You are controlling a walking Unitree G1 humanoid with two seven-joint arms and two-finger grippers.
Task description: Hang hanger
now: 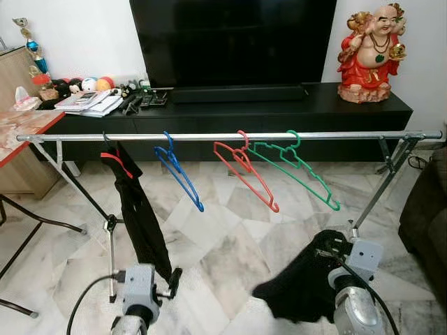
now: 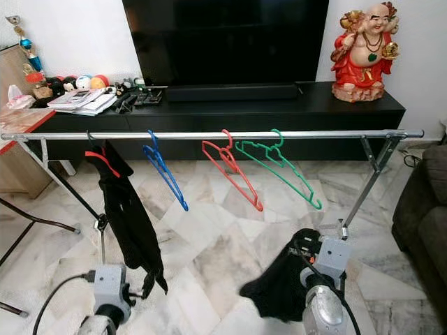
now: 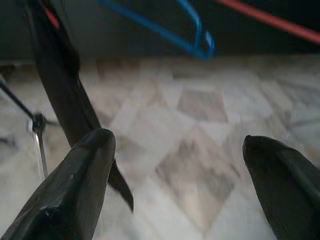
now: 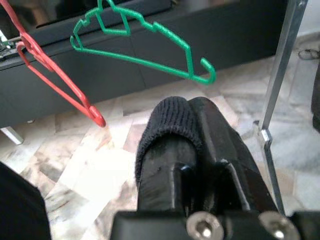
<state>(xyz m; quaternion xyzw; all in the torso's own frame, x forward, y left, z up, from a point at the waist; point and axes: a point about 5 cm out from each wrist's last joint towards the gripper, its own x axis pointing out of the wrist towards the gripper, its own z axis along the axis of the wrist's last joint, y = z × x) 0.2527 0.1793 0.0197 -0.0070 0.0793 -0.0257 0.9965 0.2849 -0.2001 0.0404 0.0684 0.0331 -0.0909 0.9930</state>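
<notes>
A metal clothes rail runs level across in front of me, from its left end by the red desk to its right end by the sofa. Four hangers hook over it. Nearest the left end, a dark-hooked hanger carries a black garment that hangs straight down toward the marble floor. Next along is the blue hanger, then a red hanger near the middle of the rail, then the green hanger just right of it. These three are bare, and each hangs turned, so its long bar slants down toward me and to my right instead of lying along the rail.

My left gripper is low, below the left part of the rail and just beside the hem of the black garment; its fingers are spread wide with nothing between them. My right gripper is low, below the right part of the rail, under the green hanger, and is clenched on a black knitted cloth that droops toward the floor.

Behind the rail stands a long black TV cabinet with a television and a red laughing figurine at its right end.
</notes>
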